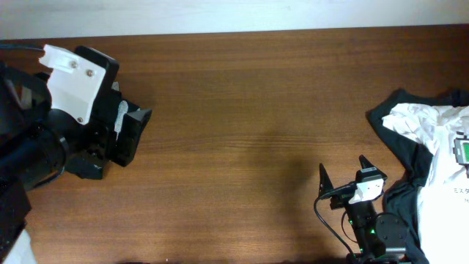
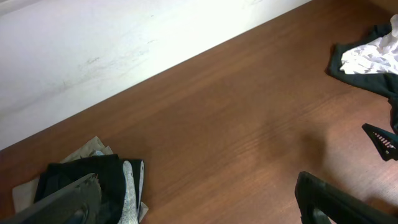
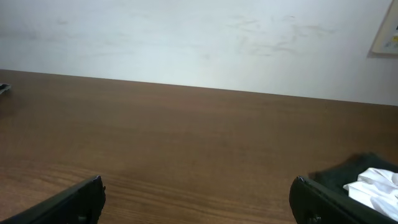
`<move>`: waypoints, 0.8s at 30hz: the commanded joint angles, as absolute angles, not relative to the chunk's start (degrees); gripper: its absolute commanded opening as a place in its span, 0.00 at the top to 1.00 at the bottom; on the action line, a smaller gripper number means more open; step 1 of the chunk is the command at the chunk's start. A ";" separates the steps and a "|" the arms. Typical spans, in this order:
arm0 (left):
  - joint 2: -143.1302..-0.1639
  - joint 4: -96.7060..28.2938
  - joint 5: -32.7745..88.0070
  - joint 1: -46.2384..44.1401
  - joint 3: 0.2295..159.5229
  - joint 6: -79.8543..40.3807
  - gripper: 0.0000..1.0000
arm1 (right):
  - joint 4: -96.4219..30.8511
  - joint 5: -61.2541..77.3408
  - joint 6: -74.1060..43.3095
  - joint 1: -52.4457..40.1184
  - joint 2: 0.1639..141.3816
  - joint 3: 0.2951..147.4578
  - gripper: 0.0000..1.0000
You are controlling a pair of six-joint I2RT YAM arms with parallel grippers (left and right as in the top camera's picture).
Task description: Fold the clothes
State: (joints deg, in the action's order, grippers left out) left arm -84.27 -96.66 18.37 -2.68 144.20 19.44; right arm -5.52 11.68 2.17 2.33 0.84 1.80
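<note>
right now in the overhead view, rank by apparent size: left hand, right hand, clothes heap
1-2. left hand and clothes heap, too alike to rank: hand nearer the camera, heap cut by the frame
3. right hand, clearly smallest

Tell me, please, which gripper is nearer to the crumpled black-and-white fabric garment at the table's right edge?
Right. The right gripper sits just left of the garment; the left gripper is far off at the table's left end.

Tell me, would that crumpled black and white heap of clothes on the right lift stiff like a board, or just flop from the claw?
Probably floppy: the clothes lie crumpled in soft folds, so they would likely drape from one pinch. They look thin, so likely light. Pushed, they would probably bunch up on the table rather than slide whole.
</note>
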 commanded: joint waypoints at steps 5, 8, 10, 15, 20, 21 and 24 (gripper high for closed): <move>-84.33 -96.25 18.13 -2.85 144.24 19.14 0.01 | -5.30 12.21 2.57 2.66 0.21 1.26 0.01; -79.88 -79.22 18.20 -2.85 133.71 19.11 0.01 | -5.30 12.21 2.57 2.66 0.21 1.26 0.01; -69.28 -58.37 18.20 -2.85 110.28 19.09 0.01 | -5.30 12.21 2.57 2.66 0.21 1.26 0.01; -44.42 -19.73 16.49 -2.04 61.36 19.11 0.00 | -5.30 12.21 2.57 2.66 0.21 1.26 0.01; -23.27 -2.66 16.47 0.58 31.07 19.11 0.01 | -5.30 12.21 2.57 2.66 0.21 1.26 0.01; -19.59 -1.19 16.47 1.34 26.65 19.09 0.01 | -5.30 12.21 2.57 2.66 0.21 1.26 0.01; -5.80 1.34 16.03 2.50 13.04 19.09 0.01 | -5.30 12.21 2.57 2.66 0.21 1.26 0.01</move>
State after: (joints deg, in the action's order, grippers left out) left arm -12.58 0.38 16.80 2.24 19.16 19.27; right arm -5.32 11.70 2.20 2.33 0.67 1.67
